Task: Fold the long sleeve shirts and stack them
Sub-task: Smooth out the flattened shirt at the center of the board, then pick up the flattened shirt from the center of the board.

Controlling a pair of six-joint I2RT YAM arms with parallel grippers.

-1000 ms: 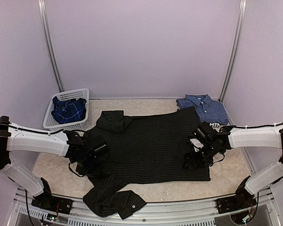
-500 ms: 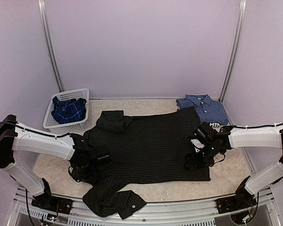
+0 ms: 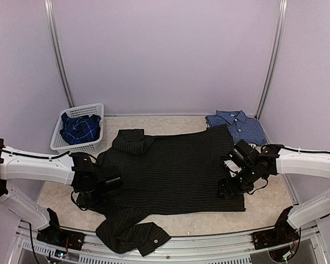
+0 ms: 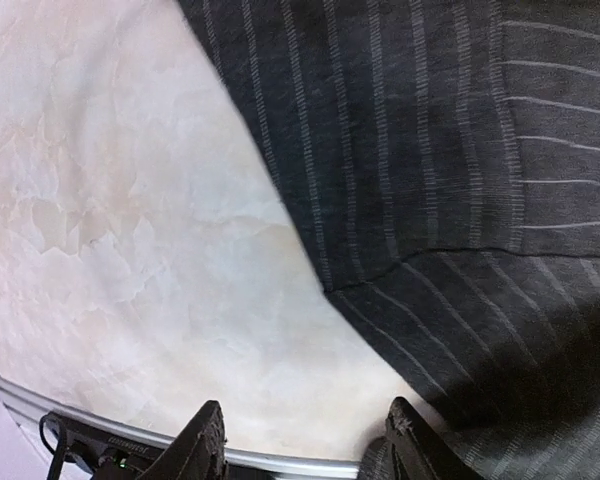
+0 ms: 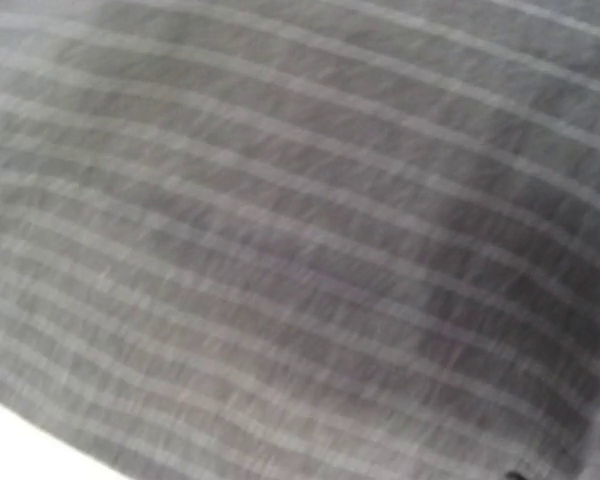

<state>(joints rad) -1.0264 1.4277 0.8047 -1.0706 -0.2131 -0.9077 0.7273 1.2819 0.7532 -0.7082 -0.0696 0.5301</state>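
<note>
Two wrist views: left end effector [image 4: 305, 452] fingers apart beside black pinstriped shirt [image 4: 430, 150]; right end effector [image 3: 227, 190] sees only cloth, grip untellable.

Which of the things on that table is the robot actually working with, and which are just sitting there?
Part of the job:
black pinstriped shirt, spread flat
blue checked shirt, folded
dark plaid shirt, in the white basket

Just lying about:
white basket

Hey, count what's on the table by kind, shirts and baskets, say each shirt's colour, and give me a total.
Shirts: 3 - black pinstriped shirt, blue checked shirt, dark blue plaid shirt
Baskets: 1 - white basket
Total: 4
</note>
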